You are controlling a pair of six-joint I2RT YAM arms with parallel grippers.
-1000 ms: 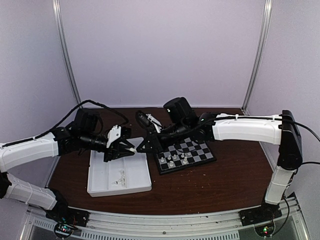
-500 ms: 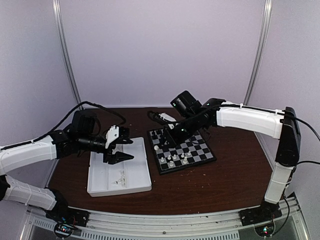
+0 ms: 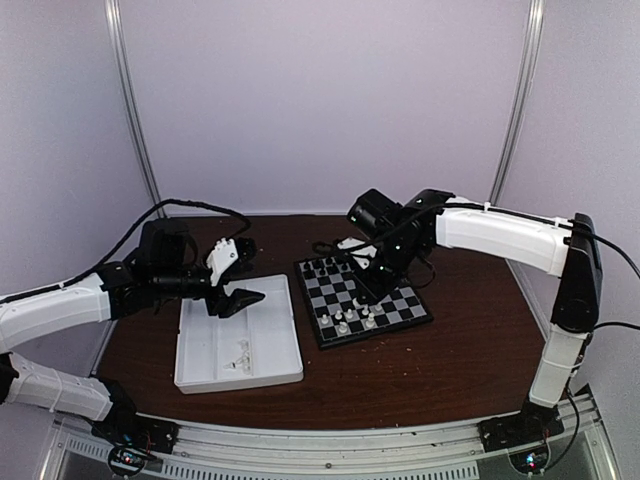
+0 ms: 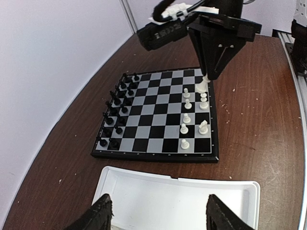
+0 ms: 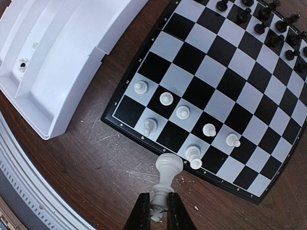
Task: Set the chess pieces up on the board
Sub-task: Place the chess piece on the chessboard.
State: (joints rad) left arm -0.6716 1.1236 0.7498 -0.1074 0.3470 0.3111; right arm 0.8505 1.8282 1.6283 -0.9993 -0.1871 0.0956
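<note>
Seven-ish white chess pieces (image 5: pixel 182 112) are stood on the board (image 5: pixel 225 67), so approx half done.
8th piece (image 5: pixel 165 179) is pinched by right pincer (image 5: pixel 158 211) at board's edge, not set down yet; left pincer (image 4: pixel 160 211) is spread, empty, over tray (image 3: pixel 200 370) w/ leftovers (image 3: pixel 240 353).

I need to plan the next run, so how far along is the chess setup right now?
Done: the black chessmen stand in two rows on the board, and several white pieces stand opposite. In hand: the right jaws are shut on one white piece at the board's edge. Remaining: white's rows have gaps, a few pieces lie in the tray, left jaws open above it.
</note>
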